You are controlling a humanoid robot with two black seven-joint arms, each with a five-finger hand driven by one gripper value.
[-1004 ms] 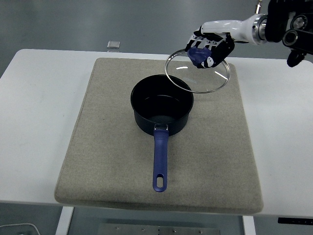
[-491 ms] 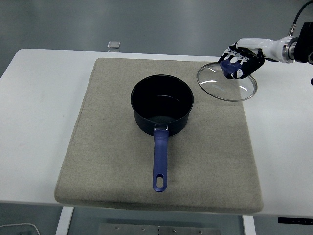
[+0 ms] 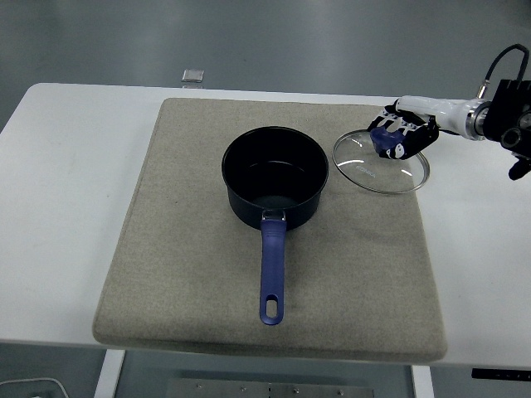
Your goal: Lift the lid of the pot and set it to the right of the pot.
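A dark blue pot (image 3: 275,176) with a blue handle (image 3: 271,274) pointing toward me stands open on the beige mat (image 3: 182,249). The glass lid (image 3: 365,170) with a blue knob (image 3: 387,141) is to the right of the pot, low over or on the mat's right part; I cannot tell whether it touches. My right hand (image 3: 401,137) comes in from the right edge with its fingers curled around the knob. The left arm is not in view.
The mat covers most of the white table (image 3: 58,182). A small grey square object (image 3: 193,75) lies at the table's far edge. The right arm's white forearm and black joint (image 3: 506,116) hang over the table's right side.
My right hand has carried the lid from above the pot's far right rim, rightward, then down to the mat level beside the pot. The pot has not moved.
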